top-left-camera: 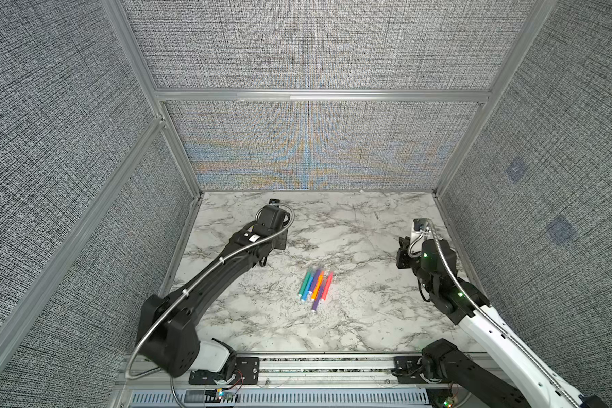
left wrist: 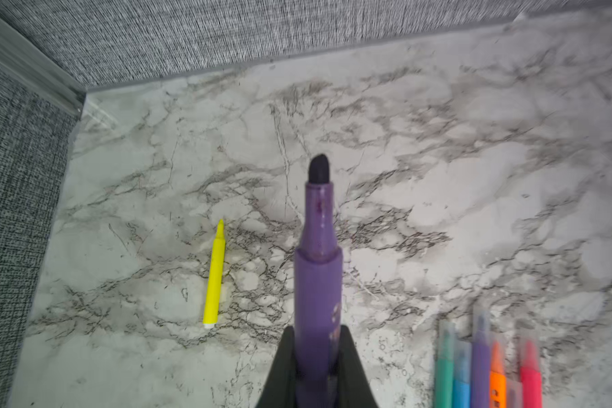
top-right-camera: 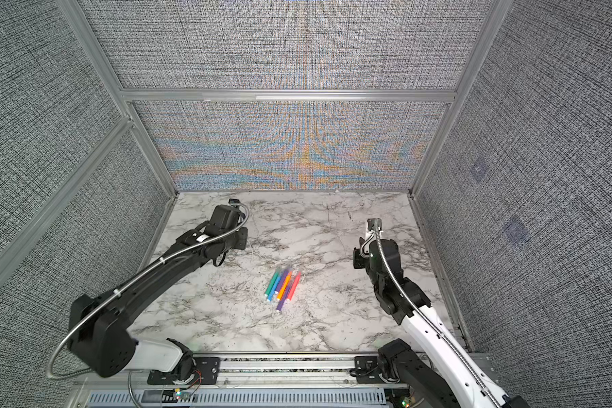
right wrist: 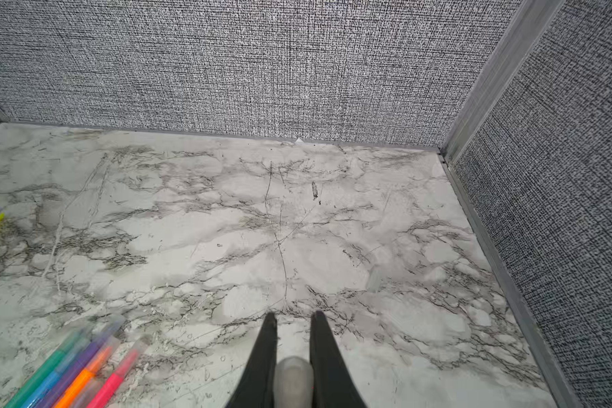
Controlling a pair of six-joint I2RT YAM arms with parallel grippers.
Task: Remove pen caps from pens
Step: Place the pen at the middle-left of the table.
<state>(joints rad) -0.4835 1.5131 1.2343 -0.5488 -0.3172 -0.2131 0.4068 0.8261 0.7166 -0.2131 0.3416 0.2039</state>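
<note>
**Entry: pen-uncapping bench, two arms**

- Left gripper [left wrist: 317,330]: closed on the barrel of a purple pen [left wrist: 318,268] with its tip bare. It sits left of centre in both top views.
- Right gripper [right wrist: 294,314]: closed on a clear cap [right wrist: 292,378], seated deep between the jaws. It sits at the right of the frame in both top views.
- Yellow pen [left wrist: 215,279]: uncapped, lying alone, well apart from the rest.
- Bundle [top-left-camera: 315,286]: six pens side by side on the surface [top-left-camera: 368,318], just below centre in both top views. Their caps [left wrist: 481,326] appear to be on.
- Containers: none in view, so nothing is there to take loose pieces.
- Risks, as I judge them:
  - The bare purple tip could mark the surface if set down nib-first.
  - A released cap could roll and, being clear, vanish against the marble pattern.
  - Reaching into the tight bundle could scatter its neighbours.
</note>
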